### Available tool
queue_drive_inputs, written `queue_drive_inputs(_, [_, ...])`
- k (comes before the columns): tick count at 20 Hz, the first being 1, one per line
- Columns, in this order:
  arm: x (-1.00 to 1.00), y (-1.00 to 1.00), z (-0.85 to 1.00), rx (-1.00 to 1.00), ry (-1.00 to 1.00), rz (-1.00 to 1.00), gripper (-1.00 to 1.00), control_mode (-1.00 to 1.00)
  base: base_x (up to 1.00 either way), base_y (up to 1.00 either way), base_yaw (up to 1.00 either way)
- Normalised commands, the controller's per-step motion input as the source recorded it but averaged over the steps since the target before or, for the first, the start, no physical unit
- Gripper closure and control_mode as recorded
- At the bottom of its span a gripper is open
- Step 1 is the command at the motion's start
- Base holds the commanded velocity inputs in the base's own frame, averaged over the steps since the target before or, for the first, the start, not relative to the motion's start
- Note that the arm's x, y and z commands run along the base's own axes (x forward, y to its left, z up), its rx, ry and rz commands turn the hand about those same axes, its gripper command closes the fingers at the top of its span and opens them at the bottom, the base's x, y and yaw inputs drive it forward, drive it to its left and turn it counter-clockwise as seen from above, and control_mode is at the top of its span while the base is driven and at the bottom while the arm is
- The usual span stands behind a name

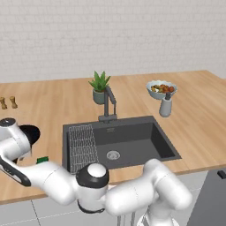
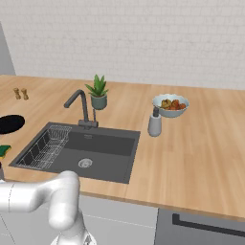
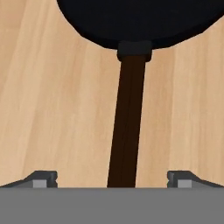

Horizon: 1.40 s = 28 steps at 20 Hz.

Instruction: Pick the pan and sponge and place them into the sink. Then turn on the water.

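Gripper [image 3: 112,179] hovering, fingers [image 3: 43,178] spread wide, pan [image 3: 140,19] handle running midway between them. Pan likely stiff, head-heavy; grasping handle near the bowl looks steadiest.

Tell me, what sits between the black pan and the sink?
The sponge lies on the counter between the pan and the sink, as the left base view shows.

A wooden counter [image 1: 194,110] carries the pan [image 2: 9,123], sponge [image 1: 42,160], potted plant [image 1: 99,87], fruit bowl [image 1: 161,89] and dispenser [image 1: 165,106]
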Motion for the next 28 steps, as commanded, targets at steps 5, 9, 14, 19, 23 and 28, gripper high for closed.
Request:
queue_drive_inputs(5, [0.0, -0.02, -0.62, 0.0, 0.0, -0.1, -1.0, -1.0, 0.0, 0.0, 0.0])
queue_drive_inputs(9, [0.0, 0.0, -0.67, 0.0, 0.02, -0.11, -1.0, -1.0, 0.0, 0.0, 0.0])
queue_drive_inputs(14, [0.0, 0.0, -0.62, 0.0, 0.03, -0.11, 1.0, -1.0, 0.0, 0.0, 0.0])
queue_drive_inputs(19, [0.0, 0.0, -0.62, 0.0, 0.07, -0.13, 1.0, -1.0, 0.0, 0.0, 0.0])
queue_drive_inputs(23, [0.0, 0.0, -0.61, 0.0, 0.14, -0.14, 1.0, -1.0, 0.0, 0.0, 0.0])
queue_drive_inputs(28, [-0.01, -0.01, -0.59, 0.0, 0.09, -0.14, 1.0, -1.0, 0.0, 0.0, 0.0])
